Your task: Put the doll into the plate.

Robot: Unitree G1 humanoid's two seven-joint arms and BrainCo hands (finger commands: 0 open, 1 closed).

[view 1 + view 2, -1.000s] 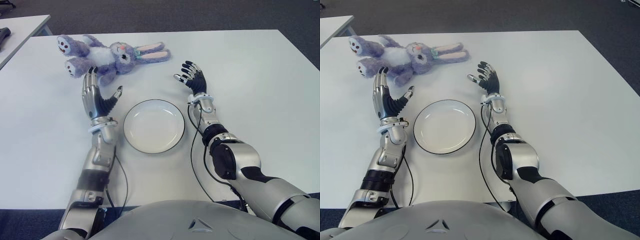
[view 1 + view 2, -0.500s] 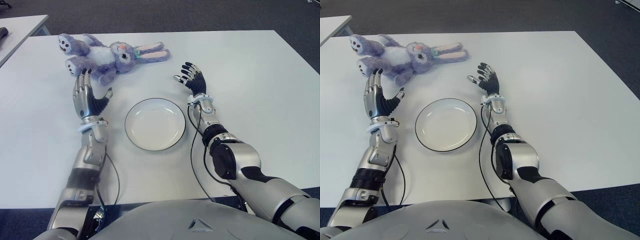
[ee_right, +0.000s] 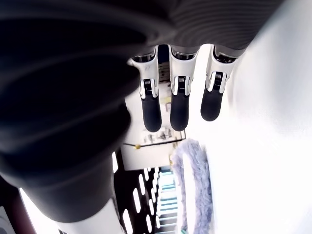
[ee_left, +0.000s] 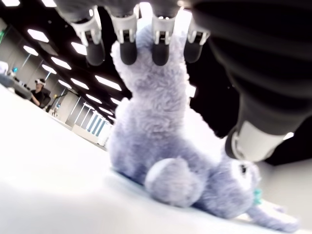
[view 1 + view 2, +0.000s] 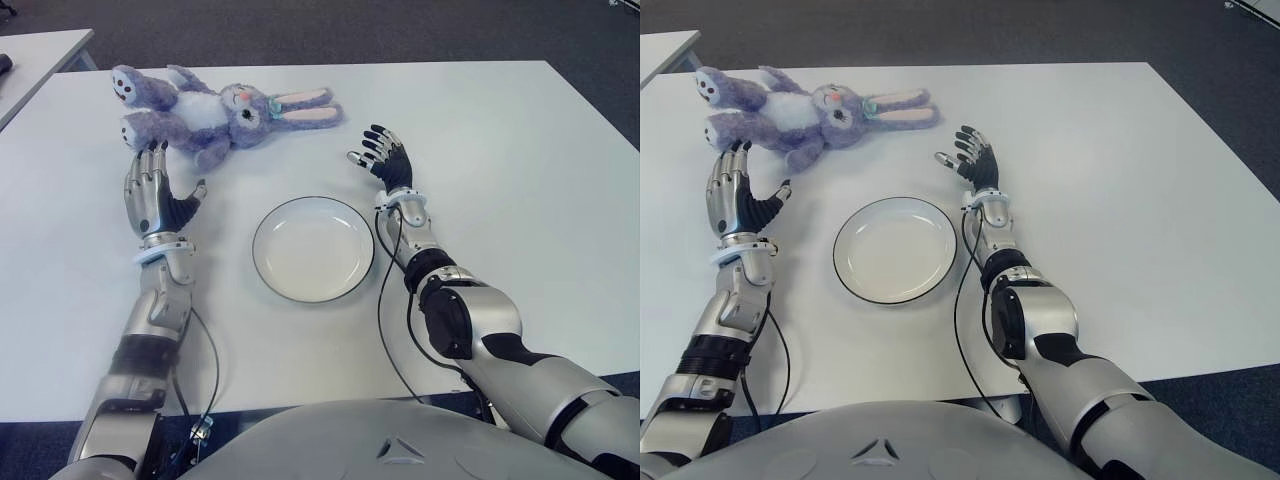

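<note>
Purple and white, the plush bunny doll (image 5: 215, 108) lies on its back at the far left of the white counter (image 5: 520, 180), long ears stretched toward the right. Just short of one plush foot, the left hand (image 5: 157, 195) is raised with fingers spread and thumb out, gripping nothing. A white plate (image 5: 313, 249) with a dark rim sits empty between the two arms. Beside the plate's far right edge, the right hand (image 5: 383, 157) shows with fingers loosely splayed, also empty.
</note>
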